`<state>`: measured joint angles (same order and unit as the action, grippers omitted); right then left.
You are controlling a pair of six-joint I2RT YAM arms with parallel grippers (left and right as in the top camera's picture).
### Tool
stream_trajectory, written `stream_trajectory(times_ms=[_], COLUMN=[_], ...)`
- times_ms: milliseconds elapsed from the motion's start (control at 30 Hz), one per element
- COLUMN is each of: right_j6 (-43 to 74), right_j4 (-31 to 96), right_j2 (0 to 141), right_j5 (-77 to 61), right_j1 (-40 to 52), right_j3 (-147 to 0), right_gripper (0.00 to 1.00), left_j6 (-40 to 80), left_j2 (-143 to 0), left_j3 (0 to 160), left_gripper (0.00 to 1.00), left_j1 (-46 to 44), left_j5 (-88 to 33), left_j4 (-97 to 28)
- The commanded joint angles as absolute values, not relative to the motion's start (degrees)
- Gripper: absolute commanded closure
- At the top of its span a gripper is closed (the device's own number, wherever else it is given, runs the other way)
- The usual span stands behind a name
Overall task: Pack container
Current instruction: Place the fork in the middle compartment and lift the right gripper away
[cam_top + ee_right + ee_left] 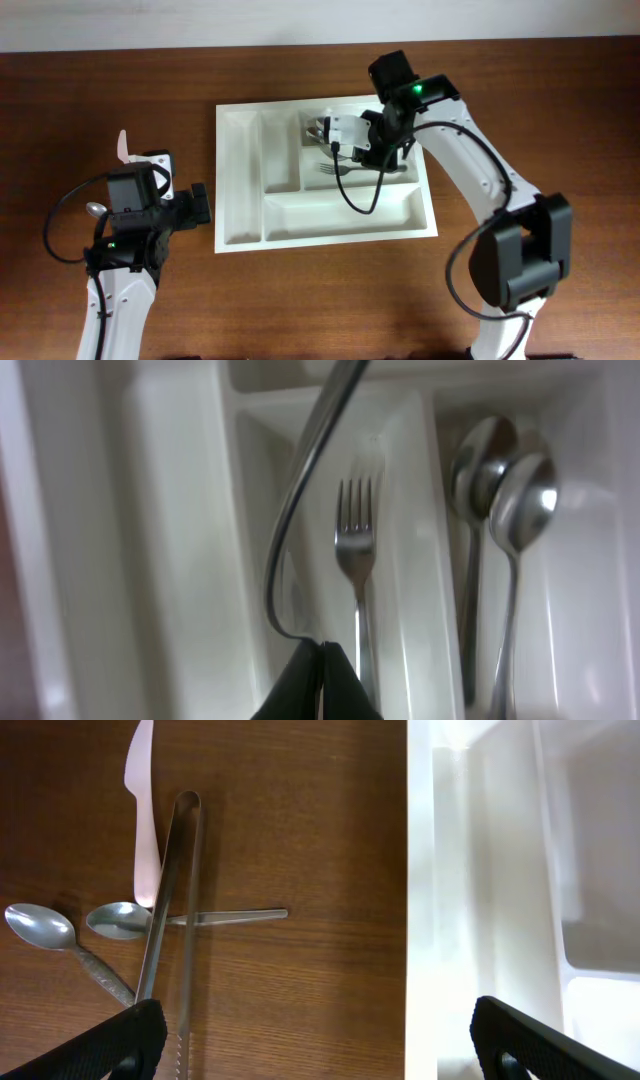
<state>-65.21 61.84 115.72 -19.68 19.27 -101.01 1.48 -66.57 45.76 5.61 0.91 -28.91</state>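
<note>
Far L on the desk: pink plastic knife, two loose spoons, and long metal tongs lying across one spoon's handle. L claw hangs over bare wood btwn that pile and the tray wall, fingers spread wide, nothing in them.

The container sits mid-desk. Its L upright slots and long bottom slot look bare; the filled slots are upper R.

R claw is low over those upper-R slots, tips pinched together. A thin curved strip rises from the tips; can't tell if it's a utensil handle or just a cable. Below it one fork lies flat in its slot, and two spoons are nested in the next slot R.

Step, prob.: R side settling cutlery, L side due to fetch the next piece. To do it well:
- R: if holding sth, line it up w/ the slot's long axis and let go low, then lift straight up so the fork isn't dragged.
- L: go for the tongs first since they're on top; grip mid-length and keep clear of the spoon beneath.
- Keep the arms apart over the tray; L feeds the bare L slots.
</note>
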Motion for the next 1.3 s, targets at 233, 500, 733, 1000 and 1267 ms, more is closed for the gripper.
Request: stream_trajectory(times_ms=[233,500,733,1000,1267], right_j6=[-67.51,-65.08,-42.52,-25.04,-10.46], right_j4=[59.09,59.31,61.78,78.26,91.22], right_j2=[122.74,123.87,121.08,115.85,113.80], right_j5=[-21.67,-21.65,-17.41,-17.34,-17.34], right_j1=[19.11,19.59,19.38,16.08,6.90], right_j3=[-100.60,-100.68,-109.10,-134.67,-158.06], right_gripper=[0.96,0.75,0.59,0.59,0.37], left_j6=[0.75,0.75,0.75,0.75,0.82], left_j2=[-66.96,-66.96,-66.96,-66.96,-66.96], left_j3=[46.98,46.98,46.98,46.98,46.98], left_gripper=[0.01,0.01,0.01,0.01,0.01], left_j1=[5.80,5.80,5.80,5.80,5.80], left_j5=[1.30,1.32,1.32,1.32,1.23], left_j4=[-29.17,-29.21,-29.21,-29.21,-29.15])
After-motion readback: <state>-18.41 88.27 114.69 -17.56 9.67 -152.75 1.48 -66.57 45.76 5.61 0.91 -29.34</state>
